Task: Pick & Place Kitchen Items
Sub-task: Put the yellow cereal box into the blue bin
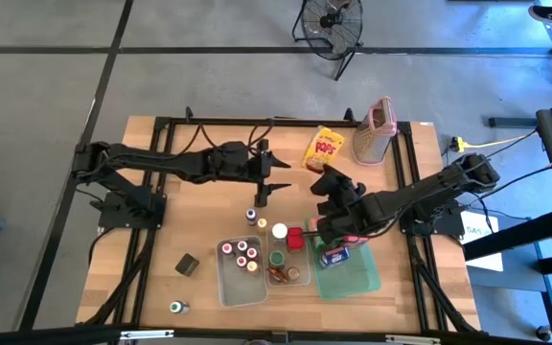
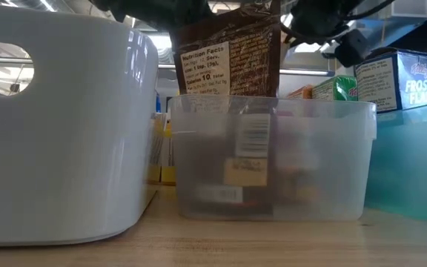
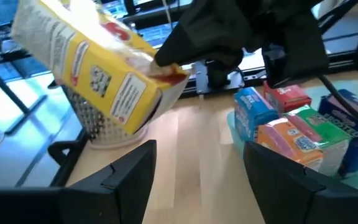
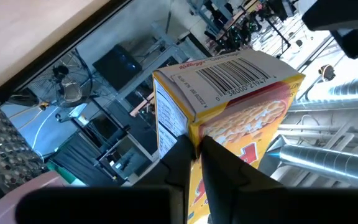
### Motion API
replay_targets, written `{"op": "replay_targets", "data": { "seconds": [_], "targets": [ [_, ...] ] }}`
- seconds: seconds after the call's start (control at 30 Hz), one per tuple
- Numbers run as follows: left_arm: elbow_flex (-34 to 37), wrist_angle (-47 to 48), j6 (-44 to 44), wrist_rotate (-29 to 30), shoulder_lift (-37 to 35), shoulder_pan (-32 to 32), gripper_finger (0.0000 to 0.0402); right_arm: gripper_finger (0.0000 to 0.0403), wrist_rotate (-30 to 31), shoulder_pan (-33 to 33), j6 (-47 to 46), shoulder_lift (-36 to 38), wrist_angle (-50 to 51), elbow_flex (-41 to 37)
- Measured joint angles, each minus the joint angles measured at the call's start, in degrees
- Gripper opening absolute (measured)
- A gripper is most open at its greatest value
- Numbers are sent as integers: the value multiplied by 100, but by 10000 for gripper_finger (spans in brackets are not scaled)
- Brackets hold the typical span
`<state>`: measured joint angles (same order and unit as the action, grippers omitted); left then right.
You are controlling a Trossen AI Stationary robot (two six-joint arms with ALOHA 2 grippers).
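Grater (image 1: 374,130) just beside yellow carton (image 1: 325,149); right gripper (image 4: 194,155) clamps carton edge. Left gripper (image 1: 274,177) open, left of carton.

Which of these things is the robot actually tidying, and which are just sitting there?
Job:
- yellow carton, pinched in the right hand
- small cartons on the green tray
- spice jars

Lying about:
- grater
- clear tubs
- floor fan
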<state>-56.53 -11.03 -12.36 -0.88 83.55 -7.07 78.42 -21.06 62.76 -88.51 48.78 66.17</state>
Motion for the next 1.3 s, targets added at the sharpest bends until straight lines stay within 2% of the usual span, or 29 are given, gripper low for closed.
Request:
{"op": "replay_targets", "data": {
  "seconds": [0.27,0.43,0.73,1.13,1.3],
  "targets": [
    [0,2,246,-184,-2,-17,246,34,1,0,332,0,-364,0],
    [0,80,127,287,-2,-15,265,34,1,0,333,0,-389,0],
    [0,58,15,246,-2,27,271,34,1,0,333,0,-388,0],
    [0,182,-128,415,-2,149,351,34,0,0,333,0,-426,0],
    [0,19,-196,902,-24,242,365,34,-1,-5,492,0,-437,-2]
  ]
}}
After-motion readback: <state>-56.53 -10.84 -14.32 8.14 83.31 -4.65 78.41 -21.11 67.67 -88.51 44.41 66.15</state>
